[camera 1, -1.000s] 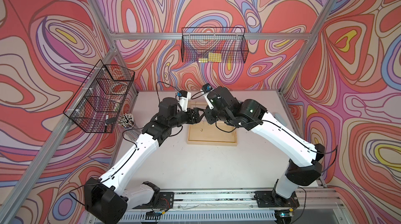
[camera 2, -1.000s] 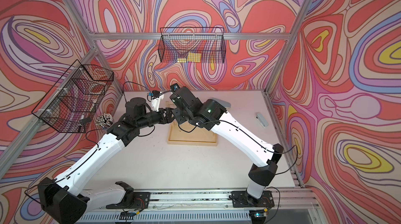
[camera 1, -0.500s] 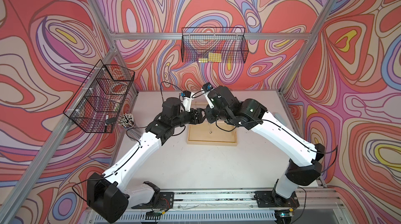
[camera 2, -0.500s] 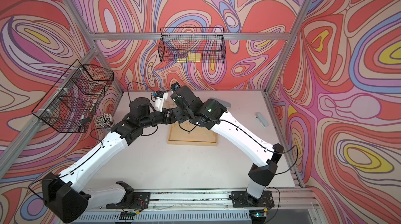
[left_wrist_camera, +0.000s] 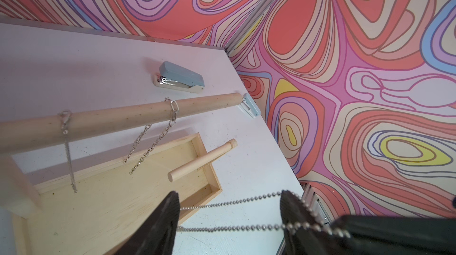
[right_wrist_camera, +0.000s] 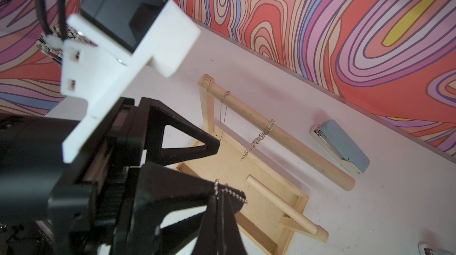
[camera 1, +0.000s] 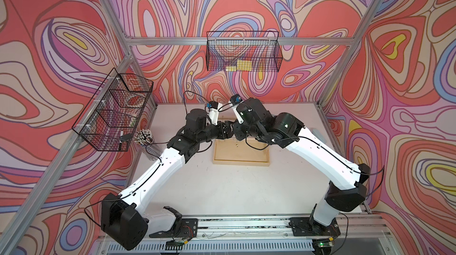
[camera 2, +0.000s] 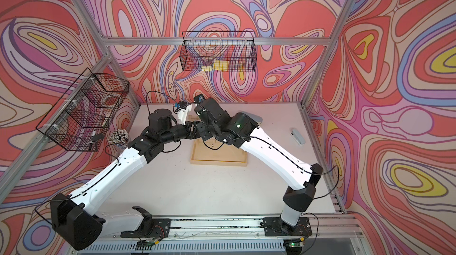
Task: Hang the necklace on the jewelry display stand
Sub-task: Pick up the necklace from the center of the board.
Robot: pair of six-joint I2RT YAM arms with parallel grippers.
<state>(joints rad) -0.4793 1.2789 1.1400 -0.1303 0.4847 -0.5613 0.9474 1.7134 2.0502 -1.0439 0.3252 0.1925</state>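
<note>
We find the left pincer (left_wrist_camera: 229, 198) partly open. Its two fingers (left_wrist_camera: 170, 214) stand apart, and the bead necklace (left_wrist_camera: 234, 228) runs across the gap between them in two strands and passes over one finger. The right pincer (right_wrist_camera: 218, 199) is closed on the necklace, nipping the strands at its tip, just beside the left pincer.

In both top views the two pincers meet above the far left corner of the stand (camera 1: 246, 153) (camera 2: 229, 153). The necklace is held in the air between them. It is near the top bar (left_wrist_camera: 111, 120) but apart from it, and it does not touch the tray (left_wrist_camera: 98, 204) or the lower rail (left_wrist_camera: 202, 161).

A thin chain (left_wrist_camera: 67, 147) and a link chain (left_wrist_camera: 172, 110) hang from the top bar. A blue stapler (left_wrist_camera: 180, 77) lies on the table (left_wrist_camera: 74, 68) beyond that bar
</note>
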